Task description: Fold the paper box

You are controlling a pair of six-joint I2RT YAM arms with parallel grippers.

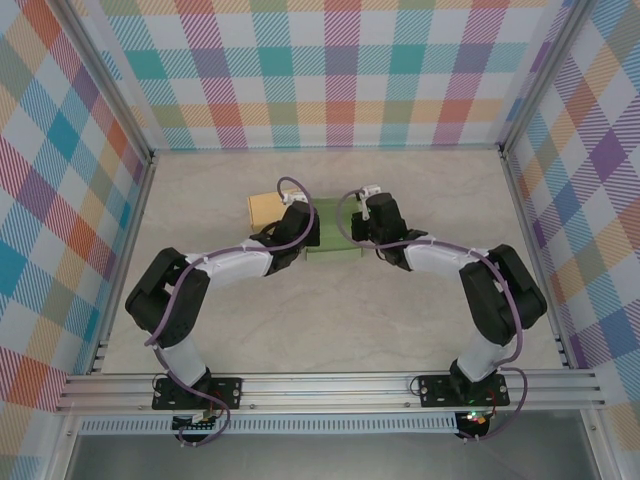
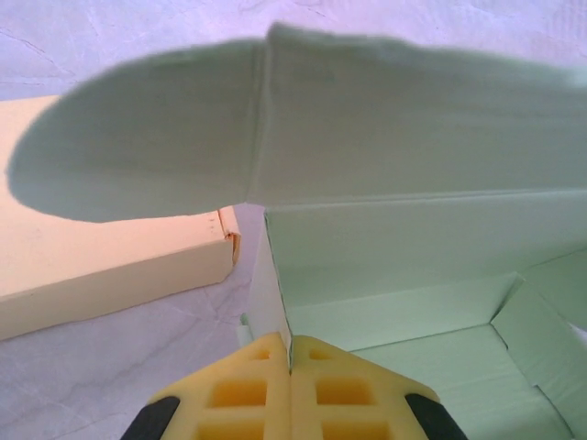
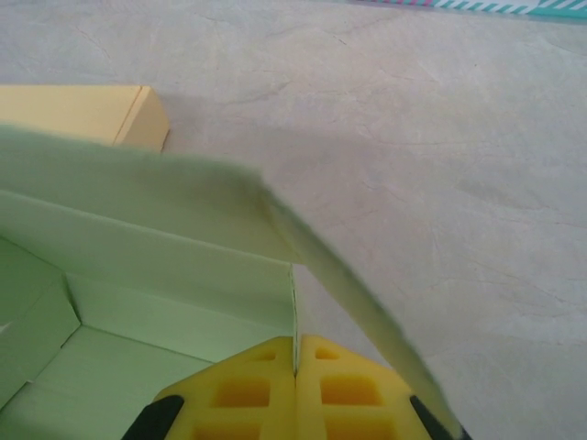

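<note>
- The table [image 1: 330, 330] carries everything; the task's thing sits mid-table, well out from the arm bases.
- The green paper box [image 1: 335, 232] lies between the two wrists, open at the top, its floor and inner folds showing in both wrist views.
- Its lid flap [image 2: 367, 119] stands raised and leans over the opening. Closing it looks like the step in hand, so both sides should be steadied evenly to stop the flap twisting.
- A tan box [image 1: 265, 208] rests just behind and to the left, near the green one. I would keep any push off that side, or the two may collide.
- The left gripper [image 2: 290, 353] is clenched on the left wall [image 2: 269, 284], the thin card nipped between its yellow pads.
- The right gripper [image 3: 295, 353] is likewise pinched shut on the right wall [image 3: 294, 302].
- Thin card creases easily. A light grip, both arms moving together and the walls held upright should serve best. Pulling the walls apart risks tearing a corner.
</note>
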